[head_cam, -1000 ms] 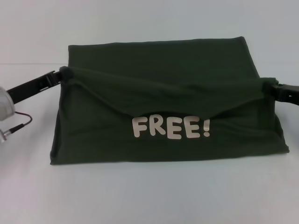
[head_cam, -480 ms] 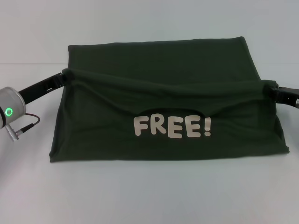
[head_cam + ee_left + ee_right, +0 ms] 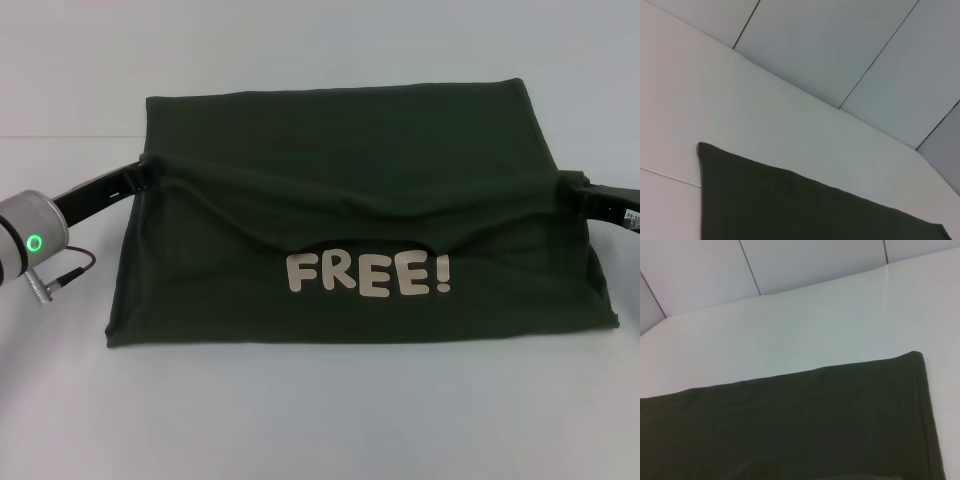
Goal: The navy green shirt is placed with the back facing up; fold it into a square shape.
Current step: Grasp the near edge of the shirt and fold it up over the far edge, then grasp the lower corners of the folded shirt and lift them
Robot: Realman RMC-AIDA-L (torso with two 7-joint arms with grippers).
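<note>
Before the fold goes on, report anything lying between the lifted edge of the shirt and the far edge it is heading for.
Nothing visible does. The left gripper and right gripper each hold a side of the navy green shirt with its fold raised; beyond it lies only bare flat cloth up to the far edge, on the white table.

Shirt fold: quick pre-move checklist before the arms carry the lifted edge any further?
1. Left gripper on the lifted fold's left end: ok, cloth bunches there; fingers hidden.
2. Right gripper on the right end: ok, same.
3. Lifted edge of the navy green shirt level: not ok, it sags in the middle above the FREE! lettering.
4. Far edge flat on the table: ok, straight in both wrist views.
5. Near folded edge straight: ok.
6. Grip firmness: cannot tell.
</note>
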